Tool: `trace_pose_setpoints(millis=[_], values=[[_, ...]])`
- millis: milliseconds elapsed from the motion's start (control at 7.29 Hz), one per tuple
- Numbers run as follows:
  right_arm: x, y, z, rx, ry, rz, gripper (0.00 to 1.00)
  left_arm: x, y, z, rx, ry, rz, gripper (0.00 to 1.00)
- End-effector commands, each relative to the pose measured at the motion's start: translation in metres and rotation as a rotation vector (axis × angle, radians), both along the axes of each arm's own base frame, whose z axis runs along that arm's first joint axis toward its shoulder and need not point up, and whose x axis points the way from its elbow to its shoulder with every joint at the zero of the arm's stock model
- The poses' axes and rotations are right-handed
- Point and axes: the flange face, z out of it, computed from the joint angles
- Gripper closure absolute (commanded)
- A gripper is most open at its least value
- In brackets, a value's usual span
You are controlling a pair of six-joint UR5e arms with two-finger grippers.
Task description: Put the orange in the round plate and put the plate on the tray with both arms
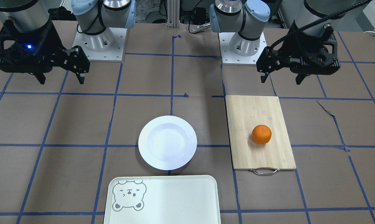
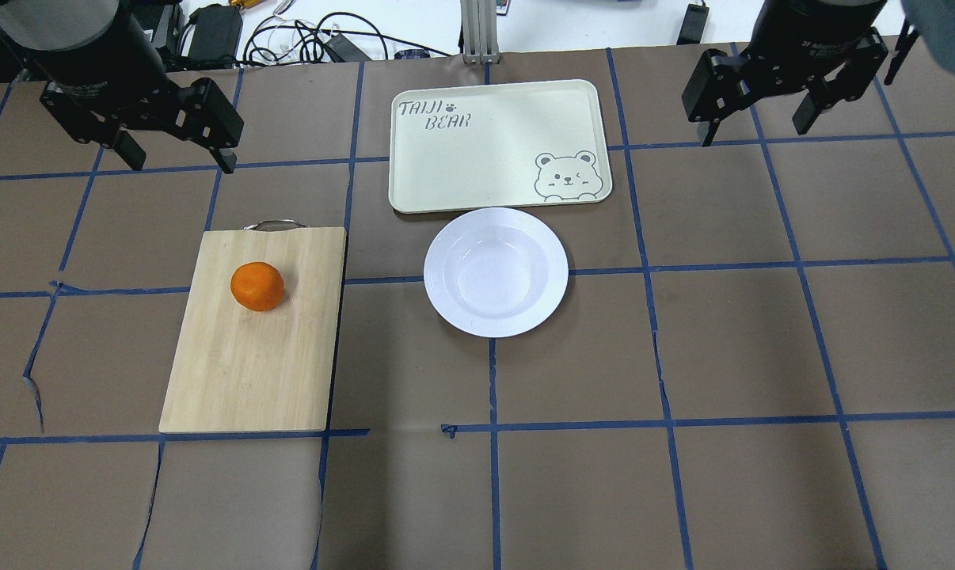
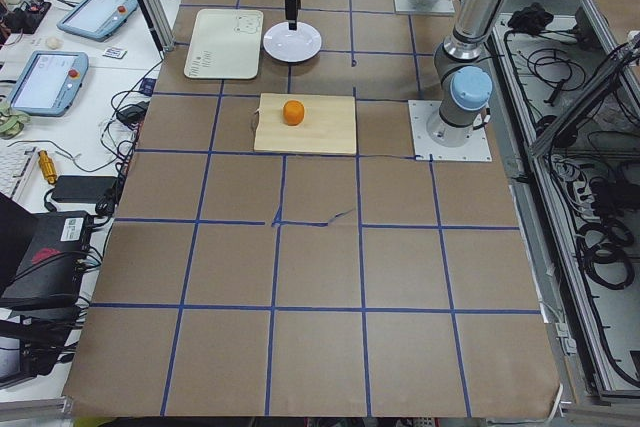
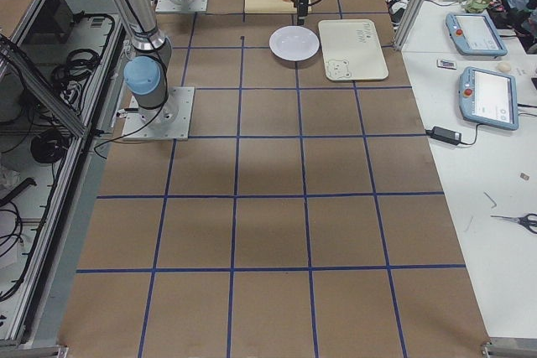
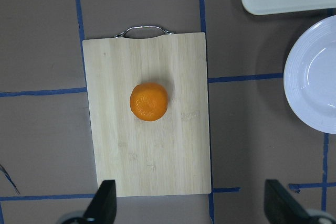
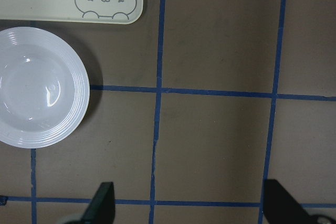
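Note:
The orange point(image 2: 257, 286) rests on a wooden cutting board point(image 2: 248, 364), left of centre in the overhead view. The round plate point(image 2: 496, 271) lies empty on the table at the middle, its rim almost touching the near edge of the tray point(image 2: 485, 142) with the bear face. My left gripper point(image 2: 180, 158) hangs open above the table, over the board. In the left wrist view the orange point(image 5: 149, 101) sits ahead of the fingers point(image 5: 105, 203). My right gripper point(image 2: 753, 127) is open and empty, high and to the right of the tray and the plate point(image 6: 39, 87).
The cutting board point(image 1: 252, 115) has a metal handle point(image 1: 264, 171) on the end that faces the operators' side. Brown paper with blue tape lines covers the table. Side benches hold tablets point(image 3: 45, 80) and cables. Both arm bases point(image 1: 99, 43) stand at the robot's edge.

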Motion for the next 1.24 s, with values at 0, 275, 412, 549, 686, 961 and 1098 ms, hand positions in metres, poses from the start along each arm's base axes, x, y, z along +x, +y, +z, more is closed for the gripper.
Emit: trace_pose_setpoints(millis=[0, 275, 412, 549, 686, 961, 1098], values=[[0.004, 0.012, -0.002, -0.024, -0.034, 0.001, 0.00, -0.001, 0.003, 0.002, -0.003, -0.001, -0.001, 0.00], [0.003, 0.012, -0.001, -0.024, -0.024, 0.011, 0.00, 0.000, 0.005, 0.001, -0.002, -0.001, 0.001, 0.00], [0.003, 0.009, -0.007, -0.011, -0.021, 0.014, 0.00, -0.001, 0.006, 0.002, -0.004, 0.002, -0.001, 0.00], [0.002, 0.010, -0.004, -0.019, -0.018, 0.014, 0.00, -0.001, 0.008, 0.004, -0.008, 0.003, -0.001, 0.00], [0.003, 0.007, -0.003, -0.036, -0.023, 0.005, 0.00, 0.000, 0.008, 0.005, -0.010, 0.002, 0.001, 0.00], [0.002, 0.003, -0.009, -0.033, -0.020, 0.013, 0.00, 0.000, 0.008, 0.005, -0.011, 0.000, 0.001, 0.00], [-0.001, 0.002, -0.007, -0.037, -0.019, 0.011, 0.00, 0.000, 0.008, 0.006, -0.013, 0.001, 0.001, 0.00]])
